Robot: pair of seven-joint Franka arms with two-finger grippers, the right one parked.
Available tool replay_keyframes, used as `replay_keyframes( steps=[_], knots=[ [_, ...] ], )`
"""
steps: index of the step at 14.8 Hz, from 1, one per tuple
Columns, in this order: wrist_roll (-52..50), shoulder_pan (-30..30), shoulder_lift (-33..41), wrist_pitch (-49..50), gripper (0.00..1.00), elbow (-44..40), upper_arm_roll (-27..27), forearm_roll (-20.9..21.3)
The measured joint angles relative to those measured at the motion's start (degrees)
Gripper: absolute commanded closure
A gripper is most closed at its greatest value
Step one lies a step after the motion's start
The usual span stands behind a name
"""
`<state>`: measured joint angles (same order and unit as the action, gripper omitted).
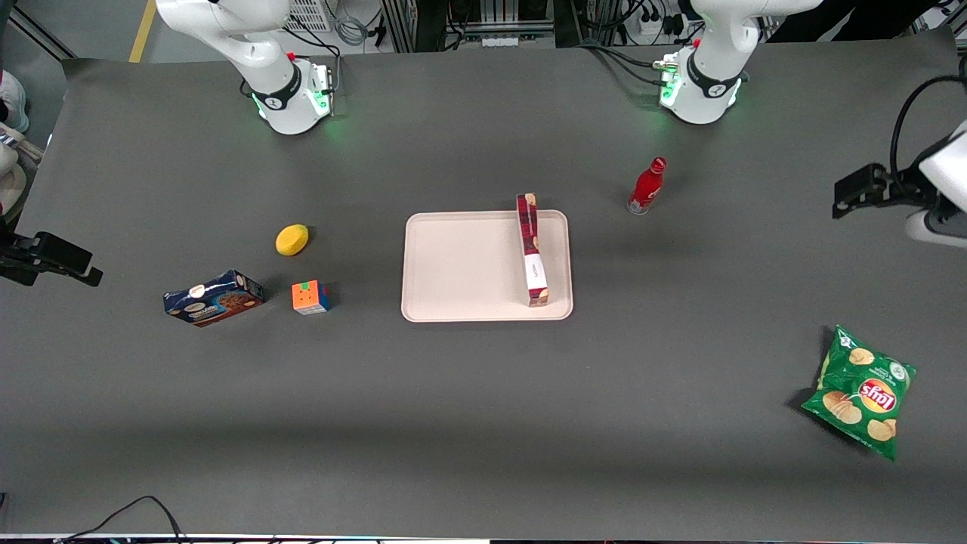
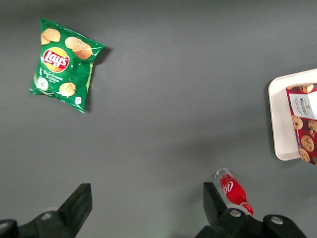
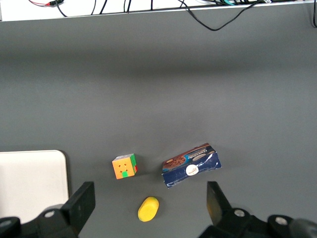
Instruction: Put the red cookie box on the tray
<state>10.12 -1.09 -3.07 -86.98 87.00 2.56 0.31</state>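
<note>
The long slim dark red cardboard cookie box [image 1: 532,249] lies on the flat pale beige tray [image 1: 453,264], well apart from the black two-finger gripper [image 2: 147,204], which hangs open, seemingly high above the table near the red bottle [image 2: 233,190].

"Lay's" on the green chip bag [image 2: 65,63]; white script, illegible, on the red bottle [image 2: 232,189].

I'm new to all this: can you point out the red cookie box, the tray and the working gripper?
red cookie box [image 1: 532,253]: front view, its long side.
tray [image 1: 461,264]: front view, bare floor.
gripper [image 2: 147,206]: left wrist view, gap between its open fingers, above bare table.
</note>
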Motion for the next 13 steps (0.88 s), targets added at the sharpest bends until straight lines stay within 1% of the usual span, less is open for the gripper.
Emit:
replay_keyframes(
  steps=[3,7,11,12,13],
  knots=[
    [-0.1,0.0,0.5,-2.4,0.0,3.5,-0.9,-0.9],
    [-0.3,0.0,4.7,-5.7,0.0,9.1,-0.8,-1.0],
    [-0.3,0.0,5.2,-6.2,0.0,10.0,-0.8,-0.9],
    [-0.3,0.0,5.2,-6.3,0.0,10.0,-0.8,-0.5],
    [-0.3,0.1,5.2,-6.3,0.0,10.0,-0.7,1.0]
  ],
)
